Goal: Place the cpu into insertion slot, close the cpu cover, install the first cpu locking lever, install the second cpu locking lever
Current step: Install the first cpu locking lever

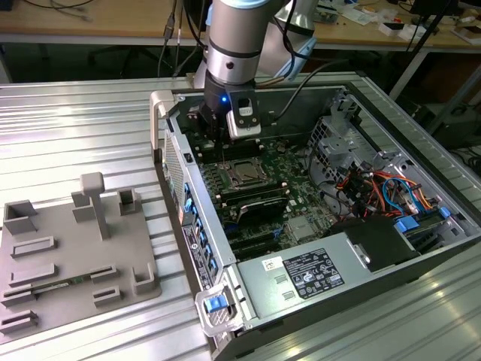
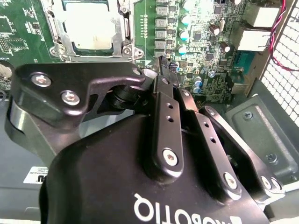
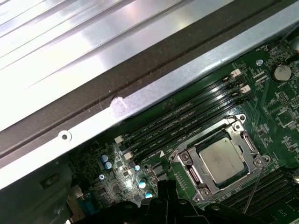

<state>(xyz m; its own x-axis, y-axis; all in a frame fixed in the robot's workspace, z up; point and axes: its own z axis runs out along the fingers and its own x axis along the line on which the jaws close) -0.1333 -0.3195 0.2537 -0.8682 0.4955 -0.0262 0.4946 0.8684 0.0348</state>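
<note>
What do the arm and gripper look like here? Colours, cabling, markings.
The arm is silver-grey cylindrical segments with a dark band, a blue light and a white-grey box at the wrist; a dark cable trails off it. The gripper is black, jointed bars with silver screws, white lettering on its body.

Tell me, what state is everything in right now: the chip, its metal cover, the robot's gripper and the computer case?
cpu: seated in the insertion slot, metal top facing up.
cpu cover: lowered flat around the cpu.
gripper: shut, low over the board just beside the insertion slot.
computer case: lying on its side, open, board exposed.
</note>
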